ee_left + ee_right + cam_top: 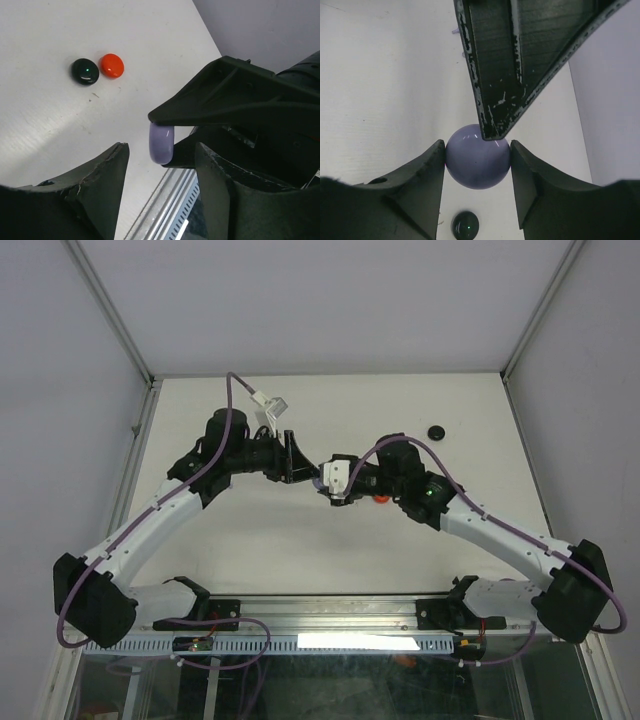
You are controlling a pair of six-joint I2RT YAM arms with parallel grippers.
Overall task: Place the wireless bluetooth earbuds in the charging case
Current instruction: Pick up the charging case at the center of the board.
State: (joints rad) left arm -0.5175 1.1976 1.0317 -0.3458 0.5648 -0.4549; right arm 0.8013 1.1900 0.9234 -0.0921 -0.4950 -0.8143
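Between the right gripper's [477, 150] fingers [427, 175] sits the purple case [477, 165], pinched on both sides. The left gripper [293, 468] faces it head-on, fingers [100, 185] half open and closing around it. One tip is right at the case's top rim, can't tell if it's touching. Both arms reach inward, elbows out, wrists meeting mid-table [45, 130]. The orange earbud [111, 65] and black earbud [84, 71] lie side by side past the left fingertips.
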